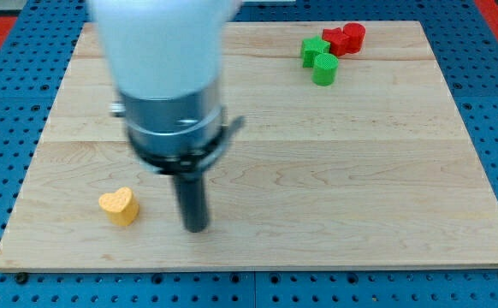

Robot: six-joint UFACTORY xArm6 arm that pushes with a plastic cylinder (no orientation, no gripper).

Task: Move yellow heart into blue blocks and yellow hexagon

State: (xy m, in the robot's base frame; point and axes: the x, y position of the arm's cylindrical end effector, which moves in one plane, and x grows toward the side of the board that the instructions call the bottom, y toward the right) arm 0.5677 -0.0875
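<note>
Wooden board [317, 171] carries one yellow heart [119, 205], two green blocks [319, 60], two red blocks [345, 38]; tip [197, 228] stands just right of the heart, holding nothing.

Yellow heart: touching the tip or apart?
Apart. Bare wood shows between the yellow heart and my tip, which is to the heart's right in the view.
</note>
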